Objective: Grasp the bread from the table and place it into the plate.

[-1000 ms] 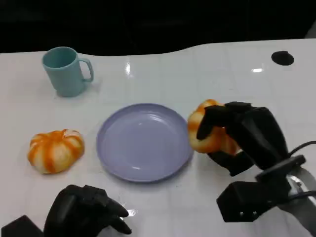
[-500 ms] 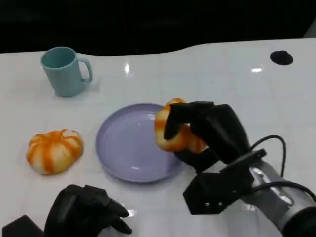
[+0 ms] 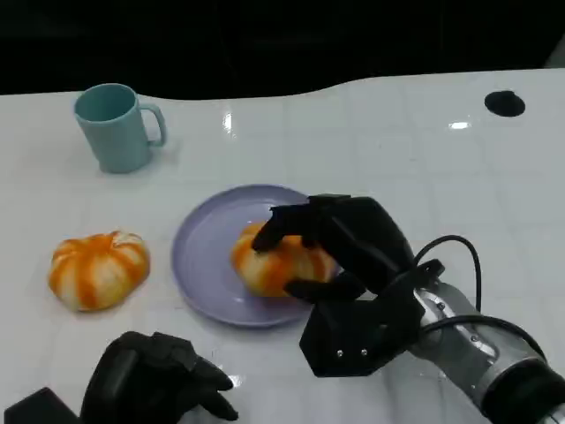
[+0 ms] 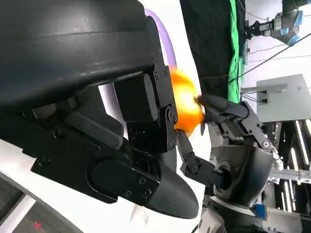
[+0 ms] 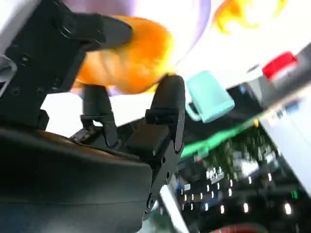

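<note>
Letting go of the bread (image 3: 278, 263), your right hand (image 3: 340, 243) is reaching over the near right part of the plate (image 3: 205, 256). Its fingers (image 3: 281, 221) are curling over the top of the orange-and-white loaf from the right, with another finger at its near side, and the fingers are opening to release the bread. The loaf is lying inside the lavender plate, toward its right half; whether its underside is already touching the plate floor cannot be told from the head view. The right wrist view is showing the same release from behind: black fingers (image 5: 165, 104) are around the orange loaf (image 5: 129, 60) with the plate's pale surface (image 5: 189, 19) beyond it.

Your left hand (image 3: 159, 380) is hovering low over the white bench (image 3: 397, 150) at the near left, its fingers curled in and holding nothing. A second orange-and-white bun (image 3: 97, 268) is sitting on the bench just left of the plate, apart from its rim. A teal mug (image 3: 115, 126) is standing upright at the far left with its handle pointing right; its interior is not visible enough to tell its contents. A small black disc (image 3: 505, 102) is lying at the far right of the bench.
</note>
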Robot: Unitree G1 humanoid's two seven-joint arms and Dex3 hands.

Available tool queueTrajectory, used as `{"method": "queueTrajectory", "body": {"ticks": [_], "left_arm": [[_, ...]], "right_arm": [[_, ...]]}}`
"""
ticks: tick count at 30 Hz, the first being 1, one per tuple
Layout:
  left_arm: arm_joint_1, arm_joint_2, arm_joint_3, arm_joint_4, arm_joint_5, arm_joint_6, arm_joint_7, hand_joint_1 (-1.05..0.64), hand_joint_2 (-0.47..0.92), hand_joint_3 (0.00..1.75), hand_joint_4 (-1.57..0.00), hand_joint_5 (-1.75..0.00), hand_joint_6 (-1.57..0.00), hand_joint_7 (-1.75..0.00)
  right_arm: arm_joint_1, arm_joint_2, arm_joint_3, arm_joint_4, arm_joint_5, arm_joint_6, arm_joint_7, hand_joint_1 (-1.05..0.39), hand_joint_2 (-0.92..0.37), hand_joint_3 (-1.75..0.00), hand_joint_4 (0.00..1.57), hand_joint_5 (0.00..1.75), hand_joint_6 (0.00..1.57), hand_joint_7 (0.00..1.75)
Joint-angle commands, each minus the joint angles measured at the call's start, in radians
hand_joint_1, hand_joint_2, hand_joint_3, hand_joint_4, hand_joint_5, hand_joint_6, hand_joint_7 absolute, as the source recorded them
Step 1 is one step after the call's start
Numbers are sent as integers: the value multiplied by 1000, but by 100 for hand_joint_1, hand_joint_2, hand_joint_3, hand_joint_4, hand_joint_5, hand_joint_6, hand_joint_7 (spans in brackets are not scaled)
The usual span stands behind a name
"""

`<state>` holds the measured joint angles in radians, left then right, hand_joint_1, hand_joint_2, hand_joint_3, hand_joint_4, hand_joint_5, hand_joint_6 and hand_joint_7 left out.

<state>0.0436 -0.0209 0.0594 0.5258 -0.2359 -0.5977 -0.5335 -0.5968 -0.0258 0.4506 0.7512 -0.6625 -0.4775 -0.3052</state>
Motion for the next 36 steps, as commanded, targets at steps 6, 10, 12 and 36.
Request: {"method": "queueTrajectory", "body": {"ticks": [6,10,12,36], "left_arm": [[7,10,0,-17,-2,16,11,-105,88,0,-152,-51,-157,-25],[3,11,1,-8,4,4,13,-105,88,0,-152,-51,-157,-25],[2,10,1,-7,3,4,13,-105,88,0,-152,-51,-157,-25],[1,8,1,-6,-6,20,14,-105,87,0,-153,-51,-157,-25]], "right_arm": [[36,-51,-3,-136,56,65,205,-49,-92,-14,0,28,33,1],[55,-63,-7,-180,72,79,252,-54,-92,-15,0,14,27,0],[63,-72,-8,-206,75,86,270,-56,-92,-16,0,12,26,0],[380,-181,-193,-476,488,-118,443,-18,-82,-25,47,101,76,20]]}}
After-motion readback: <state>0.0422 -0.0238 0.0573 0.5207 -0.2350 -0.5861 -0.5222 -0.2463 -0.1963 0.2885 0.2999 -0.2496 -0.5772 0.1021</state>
